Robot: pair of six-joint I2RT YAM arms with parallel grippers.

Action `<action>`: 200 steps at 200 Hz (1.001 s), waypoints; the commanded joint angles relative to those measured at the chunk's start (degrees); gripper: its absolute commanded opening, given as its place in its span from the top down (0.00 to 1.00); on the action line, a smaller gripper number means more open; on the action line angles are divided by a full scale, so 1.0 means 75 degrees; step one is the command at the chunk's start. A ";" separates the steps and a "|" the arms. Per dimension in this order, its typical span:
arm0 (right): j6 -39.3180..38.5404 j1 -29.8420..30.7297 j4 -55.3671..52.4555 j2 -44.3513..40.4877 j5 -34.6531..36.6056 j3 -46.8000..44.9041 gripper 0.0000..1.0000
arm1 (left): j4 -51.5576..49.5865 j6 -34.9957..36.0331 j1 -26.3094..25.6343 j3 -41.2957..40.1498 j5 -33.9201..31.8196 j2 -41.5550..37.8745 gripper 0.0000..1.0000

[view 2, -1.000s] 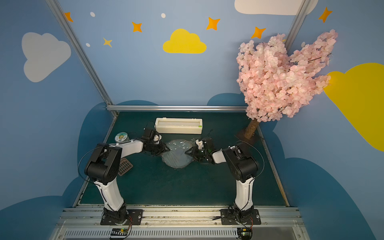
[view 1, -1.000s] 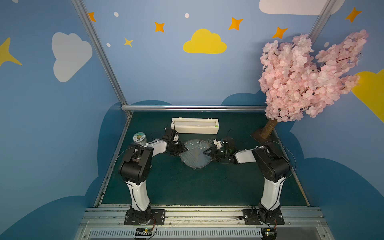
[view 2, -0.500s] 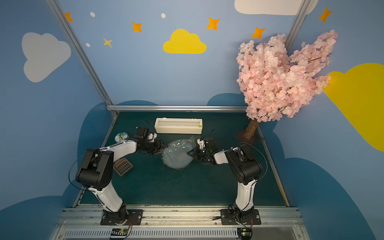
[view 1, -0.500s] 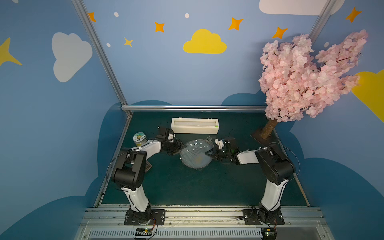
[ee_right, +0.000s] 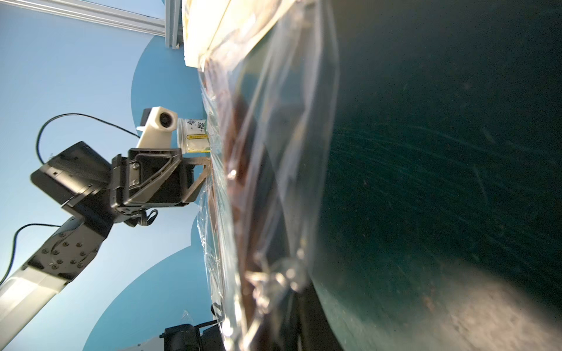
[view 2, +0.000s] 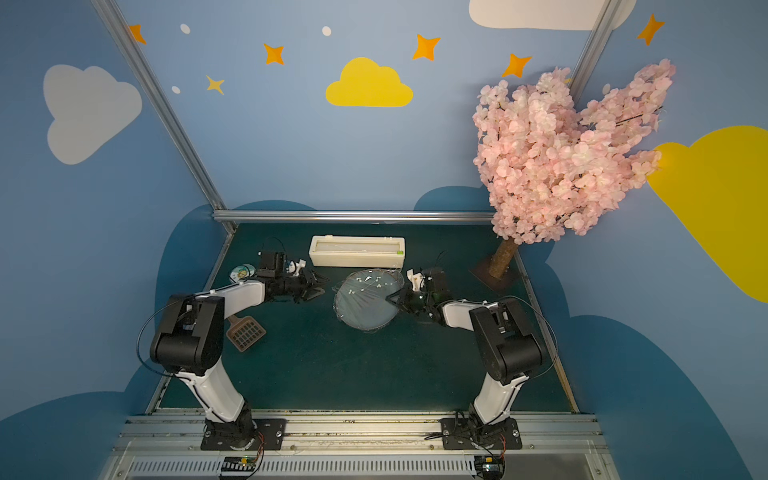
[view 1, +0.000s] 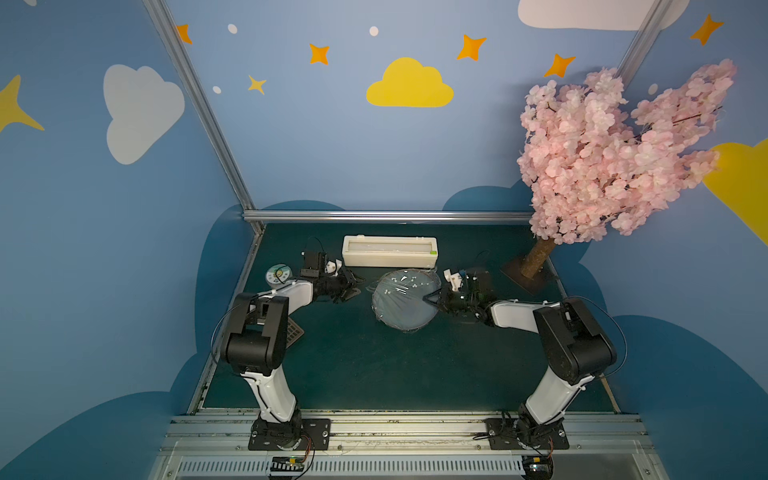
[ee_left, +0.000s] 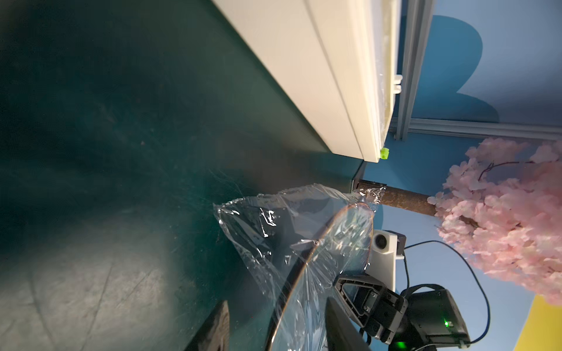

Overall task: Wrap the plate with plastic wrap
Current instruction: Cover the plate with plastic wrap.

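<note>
Gripping plate (view 1: 399,309) rim through plastic wrap (ee_left: 267,225), right claw (view 1: 429,297)

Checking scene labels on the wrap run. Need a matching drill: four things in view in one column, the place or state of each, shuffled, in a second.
Things
1. left tool
2. right tool
3. cream box
4. brown scoop

Place or state
a. just behind the plate
b. jaws apart, clear of the plate
c. tips together at the plate's rim, seemingly pinching the plastic wrap
d. beside the left arm

Pairs: 1-b, 2-c, 3-a, 4-d
</note>
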 commanded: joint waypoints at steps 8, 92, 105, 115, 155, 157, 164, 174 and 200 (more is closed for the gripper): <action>0.0083 0.0032 0.0834 -0.0462 -0.0595 0.0107 0.88 | 0.0888 -0.0648 -0.0205 0.0038 0.0249 0.0215 0.49; -0.0006 0.0029 0.0646 -0.0657 -0.0467 0.0165 0.88 | 0.1644 -0.1822 -0.0372 0.0066 0.0014 0.1169 0.33; 0.0059 0.0032 0.0731 -0.0628 -0.0460 0.0157 0.88 | 0.1886 -0.2077 -0.0392 0.0016 -0.0080 0.1239 0.33; 0.0102 0.0043 0.0814 -0.0578 -0.0458 0.0154 0.88 | 0.2153 -0.2294 -0.0442 0.0002 -0.0130 0.1305 0.34; 0.0272 0.0090 0.1074 -0.0383 -0.0426 0.0154 0.88 | 0.2547 -0.2716 -0.0777 0.0278 -0.0323 0.1625 0.41; 0.0274 0.0090 0.1088 -0.0373 -0.0423 0.0151 0.88 | 0.2568 -0.2733 -0.0789 0.0287 -0.0328 0.1635 0.41; 0.0298 0.0090 0.1115 -0.0361 -0.0419 0.0142 0.88 | 0.2617 -0.2773 -0.0818 0.0314 -0.0349 0.1692 0.45; 0.0310 0.0089 0.1138 -0.0358 -0.0407 0.0130 0.88 | 0.2672 -0.2818 -0.0836 0.0329 -0.0382 0.1753 0.54; 0.0264 0.0090 0.1078 -0.0385 -0.0385 0.0107 0.88 | 0.2768 -0.2854 -0.0804 0.0233 -0.0447 0.1790 0.84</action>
